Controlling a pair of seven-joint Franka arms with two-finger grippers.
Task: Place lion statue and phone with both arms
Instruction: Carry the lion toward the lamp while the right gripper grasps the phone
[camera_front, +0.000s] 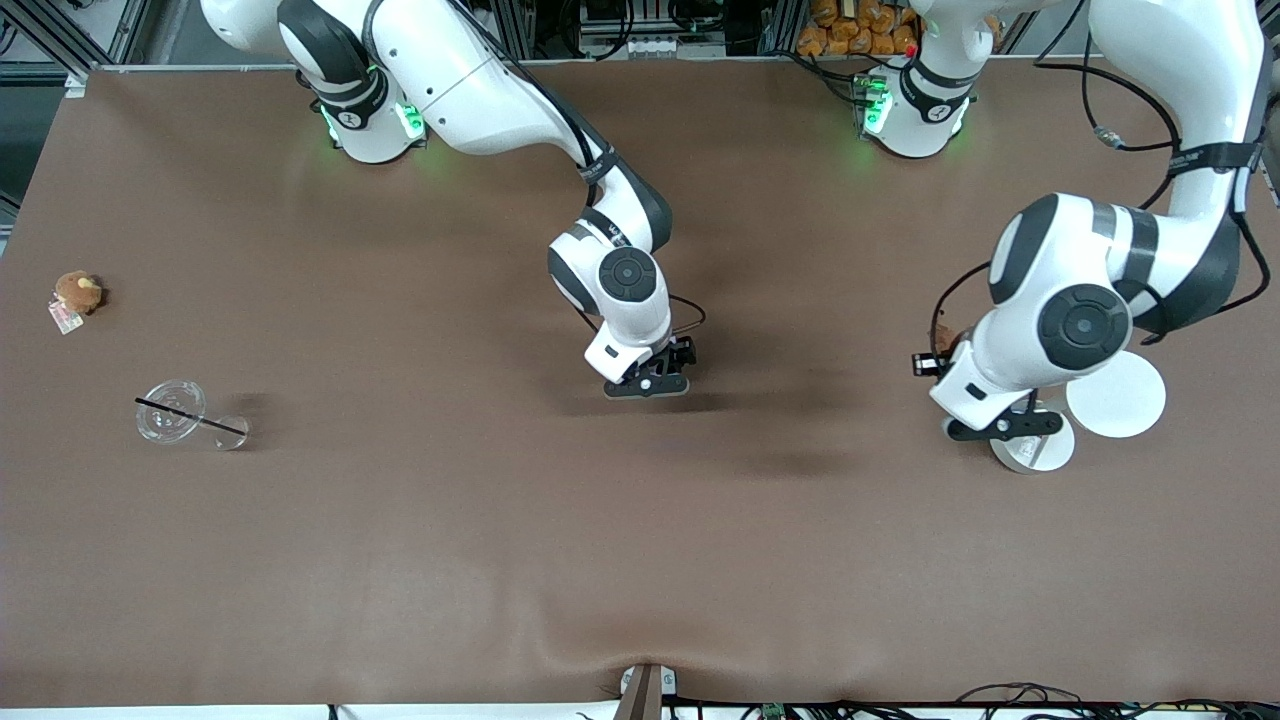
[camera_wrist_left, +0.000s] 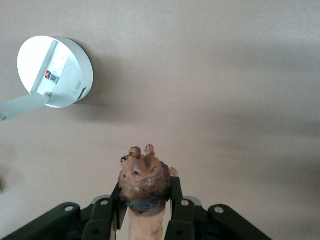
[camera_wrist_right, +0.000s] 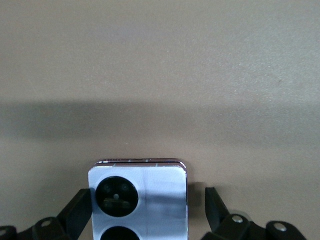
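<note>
The reddish-brown lion statue (camera_wrist_left: 144, 182) is clamped head-out between the fingers of my left gripper (camera_wrist_left: 148, 192), which is shut on it. That left gripper (camera_front: 1000, 427) hangs over the left arm's end of the table, by two white discs. The pale lavender phone (camera_wrist_right: 150, 192), with its black camera circles showing, sits between the fingers of my right gripper (camera_wrist_right: 148, 197). That gripper is open: one finger is at the phone's edge and the other stands apart from it. My right gripper (camera_front: 650, 385) is low over the middle of the table and hides the phone in the front view.
Two white round discs (camera_front: 1115, 393) (camera_front: 1035, 450) lie beside the left gripper; one disc (camera_wrist_left: 55, 71) carries a label. A brown plush with a tag (camera_front: 78, 292) and a tipped clear cup with a black straw (camera_front: 172, 410) lie toward the right arm's end.
</note>
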